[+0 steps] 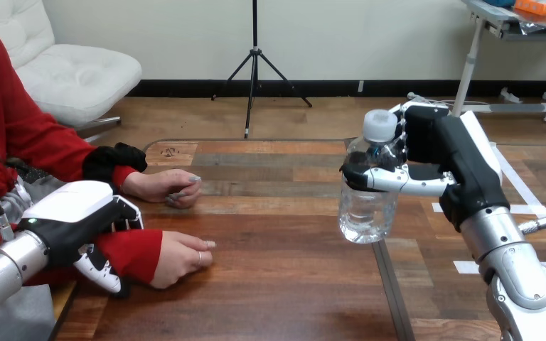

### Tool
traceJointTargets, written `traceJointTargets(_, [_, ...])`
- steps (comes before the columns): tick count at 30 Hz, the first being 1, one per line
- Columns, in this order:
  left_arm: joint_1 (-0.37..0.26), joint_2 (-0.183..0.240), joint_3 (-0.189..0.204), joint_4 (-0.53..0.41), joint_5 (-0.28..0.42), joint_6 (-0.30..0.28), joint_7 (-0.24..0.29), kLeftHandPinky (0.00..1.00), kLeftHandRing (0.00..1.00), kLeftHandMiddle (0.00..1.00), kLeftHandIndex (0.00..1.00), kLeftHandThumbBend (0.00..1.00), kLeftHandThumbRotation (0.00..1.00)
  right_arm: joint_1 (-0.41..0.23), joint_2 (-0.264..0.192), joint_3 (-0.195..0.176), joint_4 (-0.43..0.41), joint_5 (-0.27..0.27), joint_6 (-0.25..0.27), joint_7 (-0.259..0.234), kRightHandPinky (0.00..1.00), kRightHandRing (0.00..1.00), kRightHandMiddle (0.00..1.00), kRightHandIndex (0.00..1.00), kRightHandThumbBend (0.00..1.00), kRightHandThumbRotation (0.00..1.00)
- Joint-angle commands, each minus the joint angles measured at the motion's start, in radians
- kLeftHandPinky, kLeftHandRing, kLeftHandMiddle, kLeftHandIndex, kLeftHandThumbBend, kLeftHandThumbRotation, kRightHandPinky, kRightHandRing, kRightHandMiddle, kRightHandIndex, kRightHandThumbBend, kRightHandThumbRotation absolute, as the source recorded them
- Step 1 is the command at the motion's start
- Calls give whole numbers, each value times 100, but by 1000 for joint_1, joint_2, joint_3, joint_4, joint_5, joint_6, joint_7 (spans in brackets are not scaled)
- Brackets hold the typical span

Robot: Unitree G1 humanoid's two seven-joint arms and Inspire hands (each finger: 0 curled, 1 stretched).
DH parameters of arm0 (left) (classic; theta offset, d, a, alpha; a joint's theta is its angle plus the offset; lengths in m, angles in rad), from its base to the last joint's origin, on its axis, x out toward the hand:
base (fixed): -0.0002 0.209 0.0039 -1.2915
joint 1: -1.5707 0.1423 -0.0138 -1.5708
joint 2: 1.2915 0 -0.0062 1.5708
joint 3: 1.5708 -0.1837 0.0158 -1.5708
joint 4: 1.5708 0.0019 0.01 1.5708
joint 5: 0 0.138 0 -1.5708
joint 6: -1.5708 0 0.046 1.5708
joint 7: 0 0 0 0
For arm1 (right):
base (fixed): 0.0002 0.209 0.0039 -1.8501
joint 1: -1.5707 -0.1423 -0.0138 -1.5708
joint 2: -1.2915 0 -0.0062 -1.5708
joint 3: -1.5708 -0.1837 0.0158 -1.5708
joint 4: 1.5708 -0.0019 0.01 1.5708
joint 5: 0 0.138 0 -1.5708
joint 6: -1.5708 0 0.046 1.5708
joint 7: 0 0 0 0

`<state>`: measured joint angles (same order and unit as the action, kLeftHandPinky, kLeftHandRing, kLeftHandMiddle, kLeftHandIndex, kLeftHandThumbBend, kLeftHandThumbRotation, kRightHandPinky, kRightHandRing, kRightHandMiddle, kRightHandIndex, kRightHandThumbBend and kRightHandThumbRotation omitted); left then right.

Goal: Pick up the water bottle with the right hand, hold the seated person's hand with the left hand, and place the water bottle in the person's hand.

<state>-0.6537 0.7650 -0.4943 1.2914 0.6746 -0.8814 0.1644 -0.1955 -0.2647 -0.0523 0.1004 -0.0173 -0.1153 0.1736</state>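
Head view, left to right. At the left edge my left arm enters, and my left hand (pixel 78 217) lies across the person's wrist (pixel 131 252), which is covered by a red sleeve. The fingers (pixel 129 213) curl over the far side of the sleeve and the thumb (pixel 103 273) comes down on its near side, so I read this hand as closed round the wrist. Just right of that grip, the person's near hand (pixel 181 257) rests on the wooden table (pixel 284 284), palm down with its fingers loosely bent; it holds nothing. Behind it, nearer the table's far edge, the person's far hand (pixel 165 186) also lies on the wood, loosely curled, apart from both of my hands. The middle of the table separates the person's hands from the water bottle (pixel 366 202). The bottle is clear plastic with a white cap (pixel 379 124). It stands close to upright and is held up over the right half of the table, well apart from the person's near hand. My right hand (pixel 448 160) grips it from the right: the fingers (pixel 391 181) wrap round its upper body below the neck, leaving the lower body and base exposed. My right arm runs from that hand down to the lower right corner.
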Motion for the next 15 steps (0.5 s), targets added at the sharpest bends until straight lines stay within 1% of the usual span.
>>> traceJointTargets(1, [-32, -36, 48, -47, -51, -28, 12, 40, 43, 47, 48, 85, 0, -88, 10, -5, 10, 14, -47, 0, 22, 28, 38, 41, 86, 0])
traceJointTargets(2, [-32, -36, 51, -47, -52, -30, 11, 40, 43, 47, 48, 85, 0, -88, 10, -4, 13, 13, -49, 0, 22, 28, 38, 41, 86, 0])
traceJointTargets(5, [-26, -38, 56, -48, -51, -39, 28, 39, 42, 46, 48, 84, 0, -94, 11, -3, 33, 15, -62, 5, 22, 28, 39, 41, 86, 0])
traceJointTargets(10, [-21, -41, 68, -51, -55, -45, 25, 38, 41, 46, 47, 83, 0, -102, 13, -1, 57, 16, -76, 10, 22, 28, 39, 41, 86, 0])
traceJointTargets(15, [-14, -44, 80, -56, -64, -51, 27, 37, 40, 45, 46, 83, 0, -106, 16, 5, 64, 4, -68, 4, 23, 28, 39, 41, 86, 0])
